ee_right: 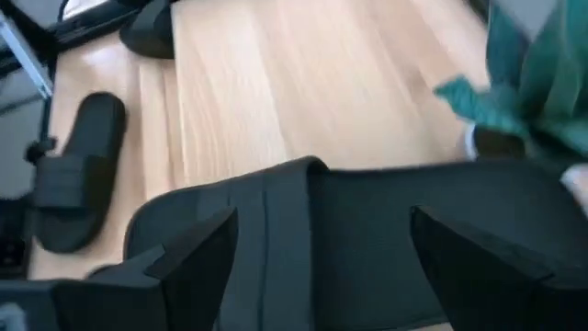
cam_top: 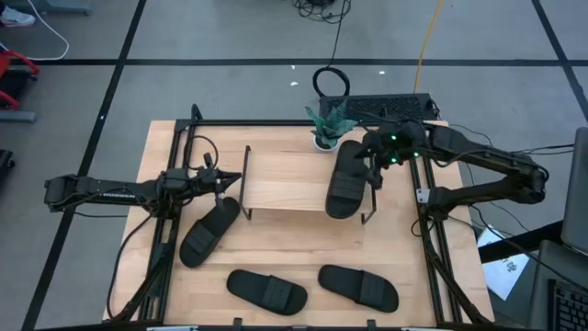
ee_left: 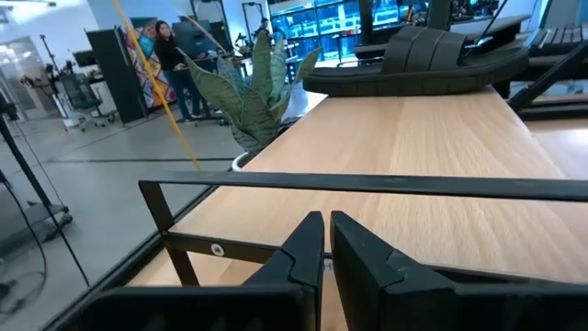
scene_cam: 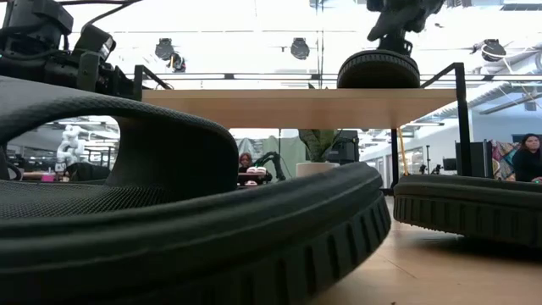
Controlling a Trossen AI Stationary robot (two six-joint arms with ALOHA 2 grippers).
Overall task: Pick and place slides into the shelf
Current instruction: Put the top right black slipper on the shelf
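Note:
The shelf (cam_top: 294, 179) stands mid-table, a light board on a dark wire frame. One black slide (cam_top: 345, 182) lies on its right end, also seen as the slide (scene_cam: 378, 68) on the board (scene_cam: 296, 106). My right gripper (ee_right: 322, 221) is open just above it, a finger on each side of the strap. My left gripper (ee_left: 326, 244) is shut and holds nothing, level at the shelf's left edge. Below it a second slide (cam_top: 209, 230) lies flat on the table. Two more slides (cam_top: 266, 290) (cam_top: 358, 285) lie near the table's near edge. My right gripper comes at the slide on the shelf from above. Its fingers (ee_right: 197, 248) straddle the slide's strap part (ee_right: 322, 257). Whether they touch the slide, I cannot tell. The slide lies flat on the shelf's top board.
A small potted plant (cam_top: 329, 124) stands at the shelf's far right corner, close to my right gripper. A black case with a rough top lies beyond it. The shelf's wire frame bar (ee_left: 367, 184) runs just ahead of my left gripper. People show in the room behind.

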